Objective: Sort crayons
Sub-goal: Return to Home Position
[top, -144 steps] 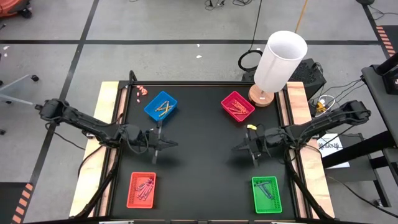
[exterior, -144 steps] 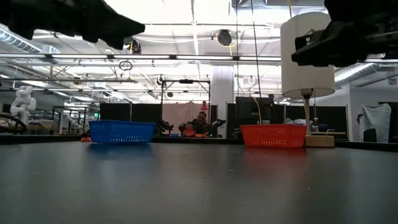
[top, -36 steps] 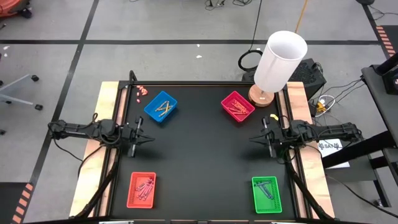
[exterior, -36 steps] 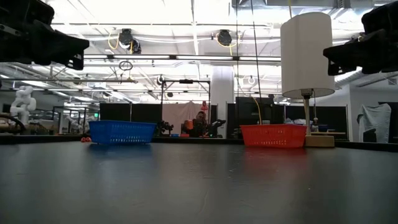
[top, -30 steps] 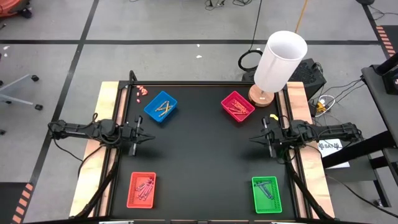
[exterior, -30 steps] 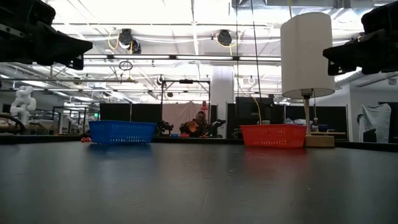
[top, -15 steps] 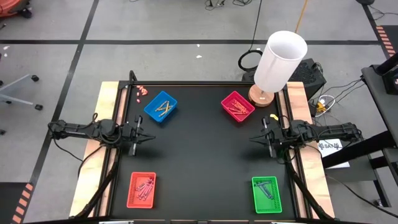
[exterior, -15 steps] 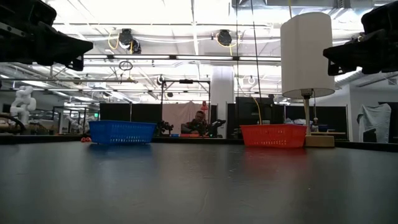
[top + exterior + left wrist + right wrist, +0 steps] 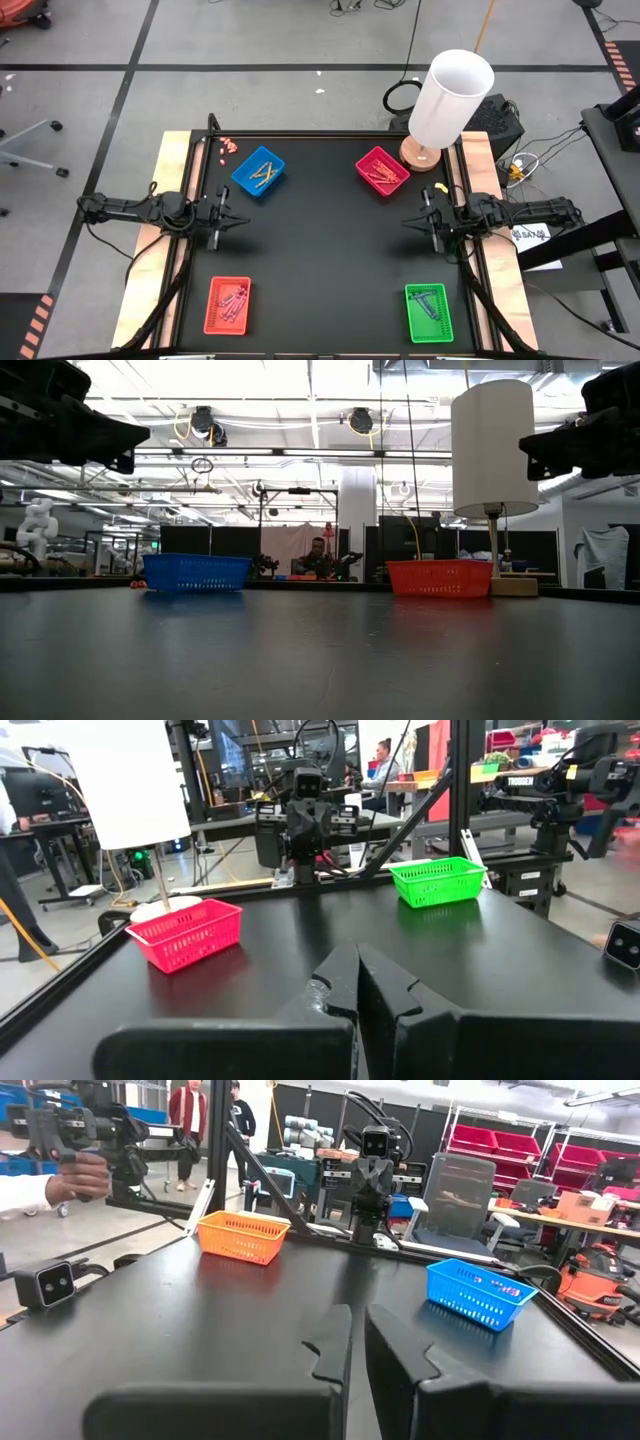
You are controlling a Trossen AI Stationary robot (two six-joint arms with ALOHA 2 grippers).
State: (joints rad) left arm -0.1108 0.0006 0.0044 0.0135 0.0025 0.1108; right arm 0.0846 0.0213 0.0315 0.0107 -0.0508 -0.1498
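I have the left tool (image 9: 240, 222) at 9 o'clock on the black worktop (image 9: 320, 265), just inside the edge. Its fingers are pressed together on nothing and point toward the middle. The right tool (image 9: 406, 222) sits opposite at 3 o'clock, with only a thin slit between its fingers. It is also empty and points back across at the left one. The two are well apart, with bare worktop between them.

Every one of the crayons (image 9: 262, 172) I can see lies inside one of four shallow rectangular plastic trays:
- The blue tray (image 9: 244, 180) at 11 o'clock holds yellow and orange sticks lying crossed.
- The magenta-red tray (image 9: 398, 184) at 1 o'clock holds red ones.
- The orange-red tray (image 9: 214, 318) at 7 o'clock holds a small pile of pale sticks whose colour I cannot call from above.
- The green tray (image 9: 444, 328) at 5 o'clock holds dark, bluish ones.

A cluster of tiny pink-red bits (image 9: 228, 145) lies near the 11 o'clock corner, beyond the blue tray. A tall white cylindrical lamp (image 9: 450, 98) stands on a round wooden base at the 1 o'clock corner, just beside the magenta-red tray.

From the right wrist I also see a person's hand (image 9: 88, 1175) in a white sleeve, off past the worktop's edge.
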